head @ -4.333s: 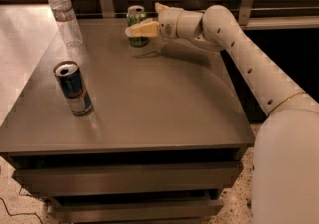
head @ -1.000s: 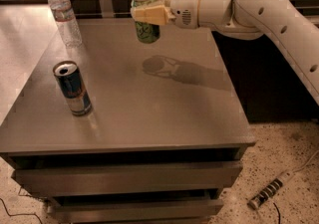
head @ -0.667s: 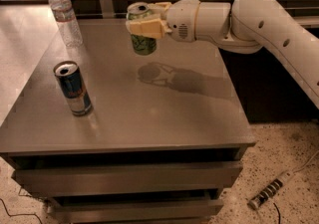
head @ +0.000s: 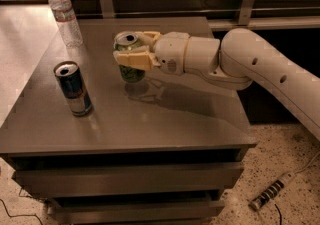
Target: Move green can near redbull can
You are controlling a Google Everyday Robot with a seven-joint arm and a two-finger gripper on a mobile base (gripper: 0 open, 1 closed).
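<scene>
Down and forward went my pincer (head: 131,49) since a second before, carrying the green can (head: 131,73) from high over the back of the table (head: 200,119) to low over its middle. It was clamped on the can, one finger across the near side and the other behind the silver top, and the can stood upright in the grip. Its base was still a little above the tabletop, over its own dark reflection. By my judgement the carry was most of the way done, with the setting-down and release not yet made.

Ahead of my fingertips and off toward the front edge stood the redbull can (head: 73,89), upright, near the green can but with a stretch of bare tabletop between them. Nothing lay in that gap, so a short push further ahead looked unhindered. The risk I saw was nudging the slim can over if I came in too close.

Further ahead and toward the back wall stood a water bottle (head: 65,15), well apart from my path. Behind my wrist, down on the floor, lay a power strip (head: 272,191).
</scene>
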